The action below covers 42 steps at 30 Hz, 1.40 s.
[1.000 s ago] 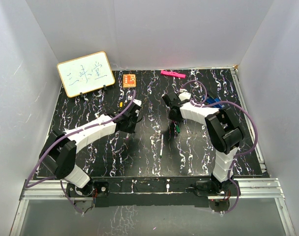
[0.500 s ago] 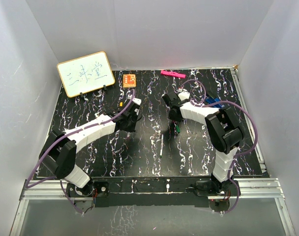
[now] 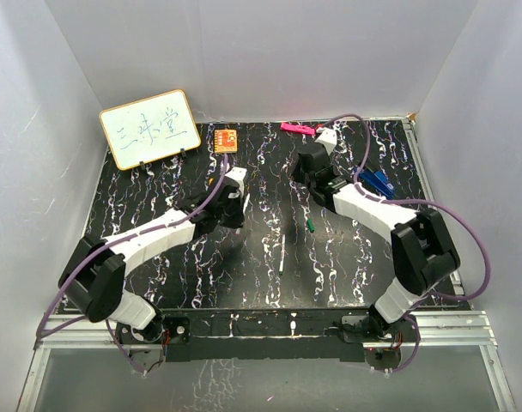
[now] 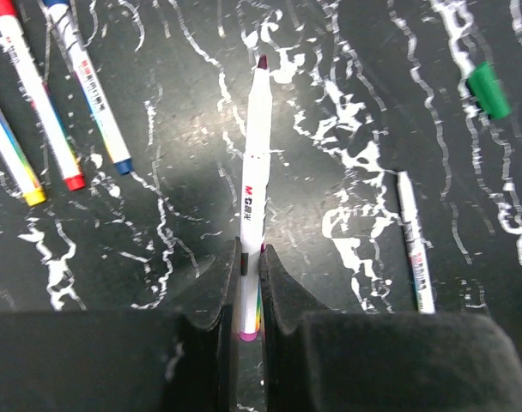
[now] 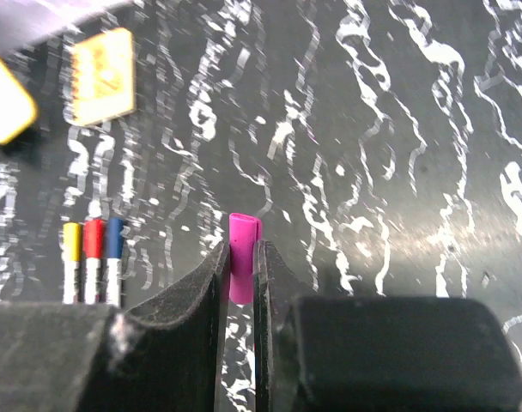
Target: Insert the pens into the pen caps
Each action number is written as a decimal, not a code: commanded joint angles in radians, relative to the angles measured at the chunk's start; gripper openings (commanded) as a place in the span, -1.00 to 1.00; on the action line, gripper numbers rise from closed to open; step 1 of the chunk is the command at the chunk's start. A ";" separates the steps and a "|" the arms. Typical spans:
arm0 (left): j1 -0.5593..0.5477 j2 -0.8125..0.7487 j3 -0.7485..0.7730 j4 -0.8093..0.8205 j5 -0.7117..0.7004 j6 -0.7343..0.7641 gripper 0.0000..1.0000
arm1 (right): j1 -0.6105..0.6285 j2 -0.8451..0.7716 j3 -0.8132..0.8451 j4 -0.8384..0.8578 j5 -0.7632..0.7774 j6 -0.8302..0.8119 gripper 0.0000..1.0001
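Inside my left gripper [image 4: 250, 283], a pen [image 4: 256, 163], clamped; capped pens [image 4: 39, 107] left of it, green cap [image 4: 487, 88] right. My right gripper [image 5: 241, 275] pinches a pink cap [image 5: 242, 236].

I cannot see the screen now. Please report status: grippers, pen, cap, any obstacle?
Left gripper shut on purple-tipped pen. Right gripper shut on pink cap. Not yet joined. Green cap, loose pen on table.

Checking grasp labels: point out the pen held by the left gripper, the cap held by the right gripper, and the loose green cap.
held pen [image 4: 254, 172], left wrist view, middle of its white barrel.
held cap [image 5: 241, 245], right wrist view, exposed upper part.
green cap [image 4: 487, 89], left wrist view, its middle.
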 commanded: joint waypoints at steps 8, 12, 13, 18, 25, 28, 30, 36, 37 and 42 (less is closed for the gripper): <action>0.000 -0.151 -0.191 0.452 0.235 -0.095 -1.00 | 0.004 -0.169 -0.199 0.541 -0.218 -0.141 -1.00; -0.002 -0.145 -0.235 0.584 0.293 -0.137 -1.00 | 0.003 -0.214 -0.266 0.660 -0.280 -0.144 -1.00; -0.002 -0.140 -0.238 0.610 0.313 -0.146 -1.00 | 0.003 -0.225 -0.285 0.695 -0.293 -0.143 -1.00; -0.005 -0.121 -0.255 0.717 0.374 -0.193 -1.00 | 0.003 -0.275 -0.399 0.893 -0.360 -0.118 -1.00; -0.012 -0.119 -0.263 0.814 0.403 -0.234 -1.00 | 0.003 -0.280 -0.477 1.098 -0.433 -0.050 -1.00; -0.018 -0.119 -0.266 0.825 0.388 -0.235 -1.00 | 0.003 -0.272 -0.475 1.120 -0.460 -0.025 -1.00; -0.020 -0.119 -0.266 0.829 0.379 -0.236 -1.00 | 0.003 -0.272 -0.477 1.133 -0.478 -0.010 -1.00; -0.022 -0.094 -0.267 0.832 0.365 -0.238 -1.00 | 0.003 -0.289 -0.486 1.135 -0.493 0.010 -1.00; -0.021 -0.095 -0.267 0.833 0.364 -0.239 -1.00 | 0.003 -0.292 -0.487 1.132 -0.494 0.010 -1.00; -0.022 -0.106 -0.267 0.842 0.350 -0.237 -1.00 | 0.002 -0.299 -0.493 1.108 -0.493 0.004 -1.00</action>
